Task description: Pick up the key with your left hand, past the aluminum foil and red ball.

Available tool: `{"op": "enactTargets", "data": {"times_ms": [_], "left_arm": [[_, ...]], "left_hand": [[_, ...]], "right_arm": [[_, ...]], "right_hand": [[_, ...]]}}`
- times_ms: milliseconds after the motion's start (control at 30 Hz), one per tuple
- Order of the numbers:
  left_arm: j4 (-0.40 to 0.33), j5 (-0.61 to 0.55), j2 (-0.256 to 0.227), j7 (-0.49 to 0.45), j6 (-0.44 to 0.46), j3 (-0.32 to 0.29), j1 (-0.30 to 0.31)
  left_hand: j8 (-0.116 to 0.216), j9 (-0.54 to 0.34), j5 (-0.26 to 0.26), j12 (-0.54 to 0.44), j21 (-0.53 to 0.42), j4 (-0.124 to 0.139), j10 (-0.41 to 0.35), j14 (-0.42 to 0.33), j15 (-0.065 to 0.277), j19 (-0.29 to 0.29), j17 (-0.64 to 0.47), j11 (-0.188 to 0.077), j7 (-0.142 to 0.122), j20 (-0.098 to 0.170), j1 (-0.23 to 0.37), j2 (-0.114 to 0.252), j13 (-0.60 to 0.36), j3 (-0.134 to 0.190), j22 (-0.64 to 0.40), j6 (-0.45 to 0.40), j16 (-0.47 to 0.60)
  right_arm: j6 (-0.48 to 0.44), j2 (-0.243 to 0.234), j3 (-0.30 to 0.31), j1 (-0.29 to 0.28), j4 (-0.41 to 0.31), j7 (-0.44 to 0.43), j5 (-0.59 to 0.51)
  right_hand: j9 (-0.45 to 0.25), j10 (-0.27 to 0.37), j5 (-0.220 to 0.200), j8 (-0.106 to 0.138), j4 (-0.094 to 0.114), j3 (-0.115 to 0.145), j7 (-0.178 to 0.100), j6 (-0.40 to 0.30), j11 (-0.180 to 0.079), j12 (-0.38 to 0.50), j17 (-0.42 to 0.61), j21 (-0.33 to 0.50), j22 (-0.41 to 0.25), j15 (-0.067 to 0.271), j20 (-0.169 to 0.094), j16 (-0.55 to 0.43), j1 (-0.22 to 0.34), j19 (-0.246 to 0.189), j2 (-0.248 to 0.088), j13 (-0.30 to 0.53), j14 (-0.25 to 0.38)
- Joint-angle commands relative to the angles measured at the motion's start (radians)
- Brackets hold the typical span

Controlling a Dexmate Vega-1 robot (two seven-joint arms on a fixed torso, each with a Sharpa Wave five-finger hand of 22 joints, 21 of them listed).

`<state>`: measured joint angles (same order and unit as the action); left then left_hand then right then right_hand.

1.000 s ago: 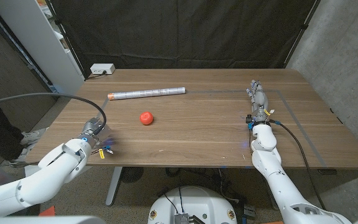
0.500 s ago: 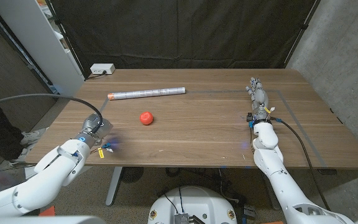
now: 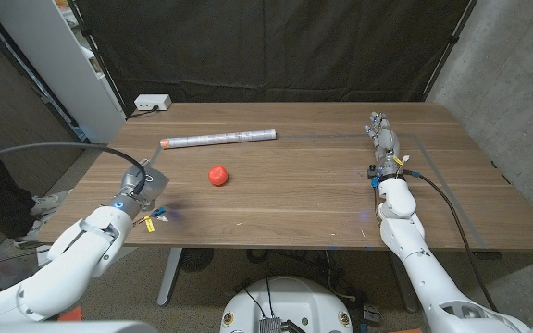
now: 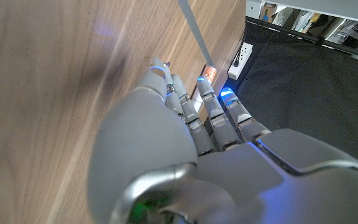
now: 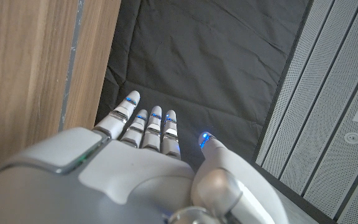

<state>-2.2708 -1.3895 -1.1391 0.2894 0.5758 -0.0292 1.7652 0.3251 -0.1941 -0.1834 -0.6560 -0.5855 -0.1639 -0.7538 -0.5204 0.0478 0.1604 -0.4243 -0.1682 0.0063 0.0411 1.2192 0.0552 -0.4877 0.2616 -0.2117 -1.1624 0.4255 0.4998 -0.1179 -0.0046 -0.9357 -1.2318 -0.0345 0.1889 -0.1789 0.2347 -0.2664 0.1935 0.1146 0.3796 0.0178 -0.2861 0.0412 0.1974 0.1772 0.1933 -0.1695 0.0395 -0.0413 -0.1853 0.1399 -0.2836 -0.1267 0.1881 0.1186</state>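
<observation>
Wires with a yellow tag and a blue connector hang from my left wrist near the wooden table's front left edge. My left hand hovers just beyond them, fingers partly curled, holding nothing. Farther in sit the red ball and, behind it, the aluminum foil roll, whose orange end shows past my fingertips in the left wrist view. My right hand stands at the table's right with its fingers straight and apart, empty.
A white power strip lies at the back left corner. A grey tape line marks the right part of the table. A white cabinet stands to the left, and a black curtain hangs behind.
My left hand has moved a little up and forward, away from the front edge, leaving the wires more exposed beside the wrist. The right hand has hardly moved.
</observation>
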Motion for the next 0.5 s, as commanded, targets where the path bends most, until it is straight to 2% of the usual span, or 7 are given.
{"op": "enactTargets", "data": {"times_ms": [33, 500], "left_arm": [[-0.009, 0.016, 0.098, -0.097, -0.030, -0.030, -0.004], [-0.012, 0.060, 0.176, -0.219, -0.051, -0.022, -0.047]], "left_hand": [[0.120, -0.115, -0.009, -0.005, -0.008, 0.000, -0.044, -0.010, 0.188, 0.011, -0.005, -0.038, 0.011, 0.007, 0.050, 0.035, -0.004, 0.004, -0.003, -0.039, 0.005], [0.129, -0.127, -0.008, -0.003, -0.016, 0.001, -0.047, -0.012, 0.188, 0.012, -0.016, -0.037, 0.009, 0.006, 0.054, 0.034, -0.005, 0.002, -0.004, -0.036, 0.006]], "right_arm": [[-0.007, -0.011, -0.009, 0.009, -0.001, 0.007, -0.007], [-0.013, -0.020, -0.015, 0.019, -0.005, 0.004, -0.018]], "right_hand": [[-0.005, 0.008, -0.005, 0.008, -0.002, 0.007, -0.001, -0.011, -0.006, 0.008, 0.002, 0.007, -0.002, 0.024, -0.069, -0.006, -0.002, -0.006, 0.005, 0.005, 0.011], [-0.005, 0.009, -0.005, 0.006, -0.002, 0.008, -0.002, -0.013, -0.007, 0.007, 0.002, 0.006, -0.002, 0.024, -0.069, -0.004, -0.002, -0.006, 0.005, 0.005, 0.013]]}}
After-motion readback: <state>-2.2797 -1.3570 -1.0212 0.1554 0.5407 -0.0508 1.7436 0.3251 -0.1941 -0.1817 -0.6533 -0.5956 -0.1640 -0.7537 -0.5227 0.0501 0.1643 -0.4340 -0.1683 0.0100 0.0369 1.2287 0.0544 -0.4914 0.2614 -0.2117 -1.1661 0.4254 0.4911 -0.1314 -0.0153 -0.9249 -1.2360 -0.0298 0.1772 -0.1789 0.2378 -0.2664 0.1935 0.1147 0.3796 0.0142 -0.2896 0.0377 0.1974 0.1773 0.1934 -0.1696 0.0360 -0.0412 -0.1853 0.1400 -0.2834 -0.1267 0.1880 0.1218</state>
